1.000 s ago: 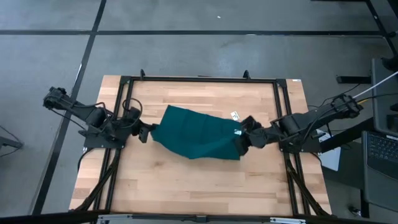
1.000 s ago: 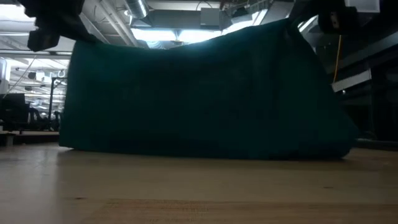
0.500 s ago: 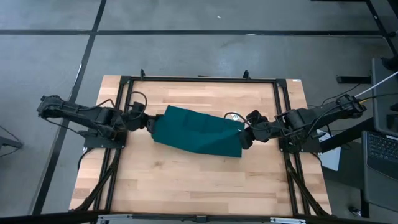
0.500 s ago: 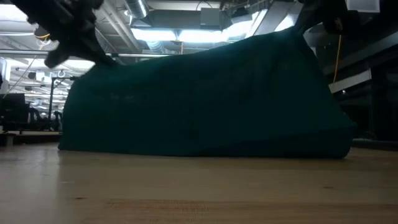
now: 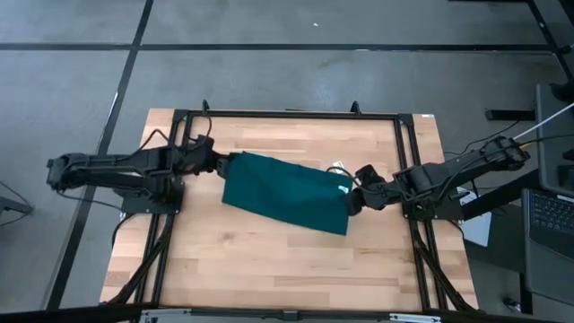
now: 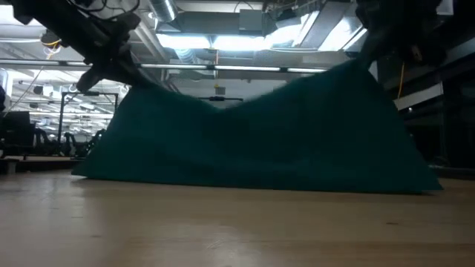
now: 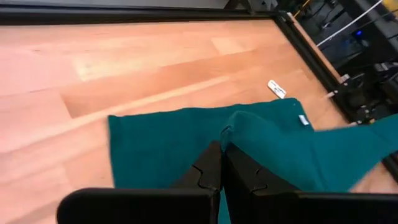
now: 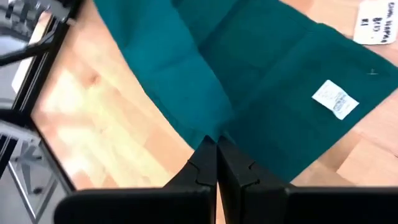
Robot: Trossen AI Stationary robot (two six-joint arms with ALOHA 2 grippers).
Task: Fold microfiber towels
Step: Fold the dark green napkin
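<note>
high view, left to right: left gripper (image 5: pixel 218 164) at the towel's left end, dark teal microfiber towel (image 5: pixel 285 190) spread slantwise across the middle of the wooden table (image 5: pixel 269 260), right gripper (image 5: pixel 355 199) at the towel's right end, beside the small white tag (image 5: pixel 343 189). judged as mid-fold: lower layer flat on the table, upper layer lifted by two corners and sagging between them in the low view, not yet laid down or squared; laying, smoothing and probably a further fold left. left gripper clamped tight on a raised fold of the towel, fingers (image 7: pixel 214 171) pressed together with cloth pinched at their tips. right gripper likewise closed narrow on the towel's edge, fingers (image 8: pixel 211 163) meeting over the cloth. just behind the towel's back edge, near its right end, a small white label (image 5: pixel 336 166) lying on the table.
</note>
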